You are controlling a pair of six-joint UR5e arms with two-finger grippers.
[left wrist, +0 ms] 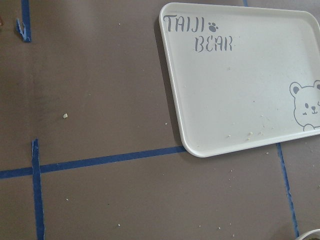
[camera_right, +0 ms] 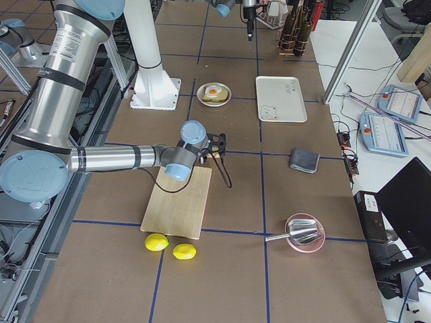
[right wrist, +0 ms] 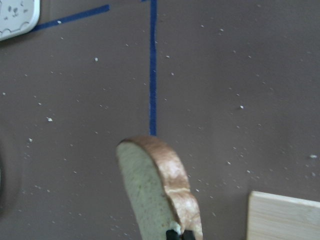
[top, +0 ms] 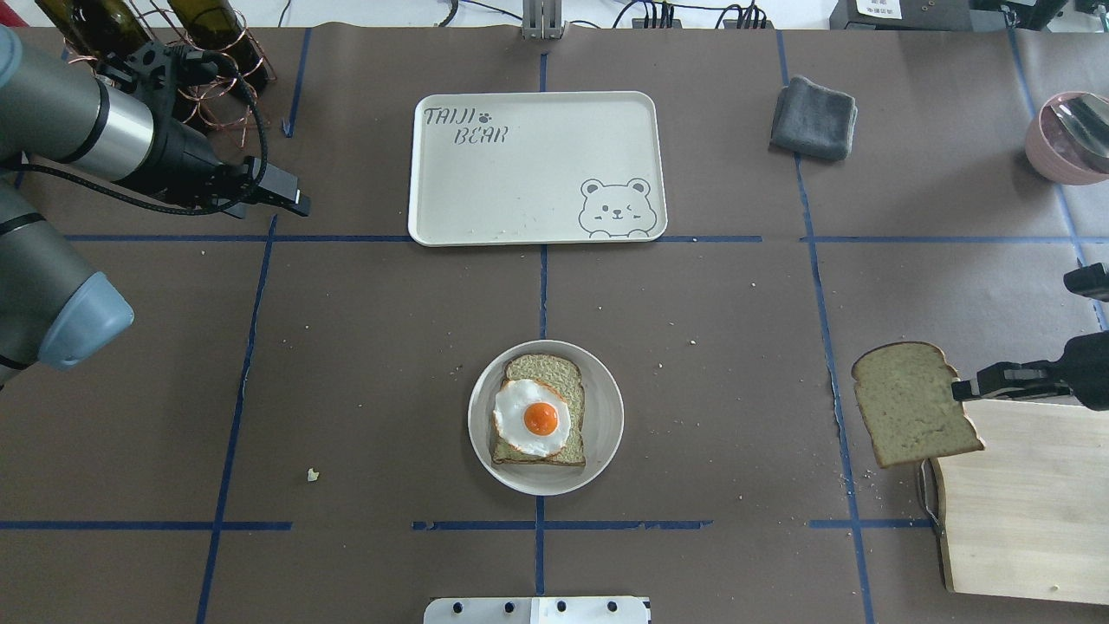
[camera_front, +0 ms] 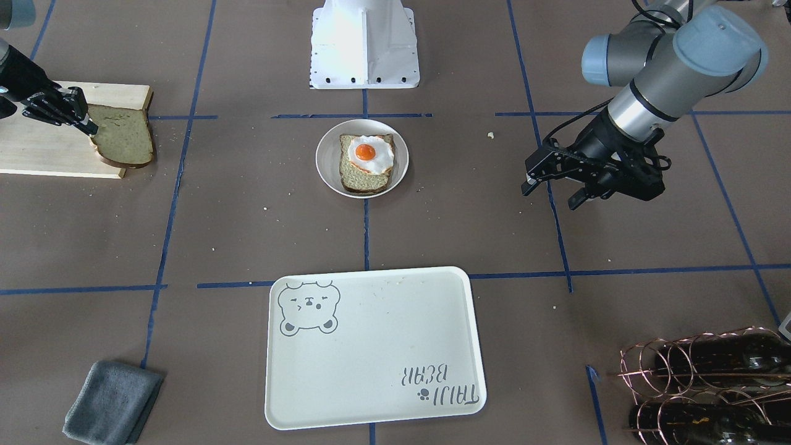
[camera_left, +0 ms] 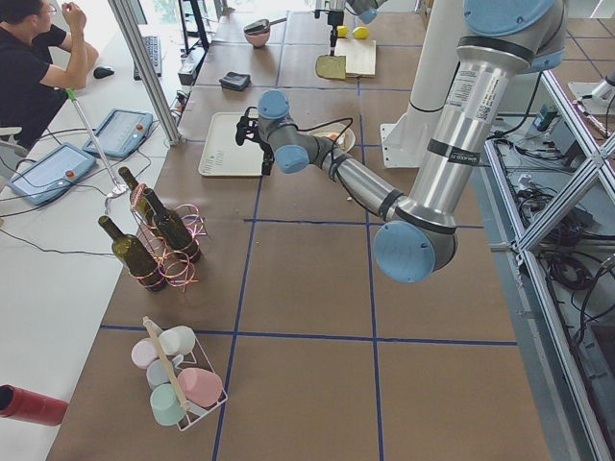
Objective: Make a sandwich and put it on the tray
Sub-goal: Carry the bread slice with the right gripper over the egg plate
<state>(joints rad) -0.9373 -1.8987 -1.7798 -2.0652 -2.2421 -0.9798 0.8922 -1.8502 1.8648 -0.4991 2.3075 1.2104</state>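
One bread slice [top: 541,368] lies on a small round white plate [top: 606,433] at mid-table, with a fried egg [top: 539,418] on top; they also show in the front view [camera_front: 369,153]. My right gripper [top: 966,390] is shut on the edge of a second bread slice [top: 914,414] and holds it tilted above the corner of the wooden cutting board [top: 1022,503]. This slice shows in the right wrist view [right wrist: 160,192]. The cream tray [top: 520,173] with the bear drawing is bare. My left gripper [camera_front: 552,194] is open and empty, hovering beside the tray.
A grey cloth [top: 814,117] lies beyond the tray on the right. Bottles in a copper wire rack [top: 173,35] stand at the far left. A pink bowl [top: 1066,139] sits at the far right. Two lemons [camera_right: 168,245] lie beside the board.
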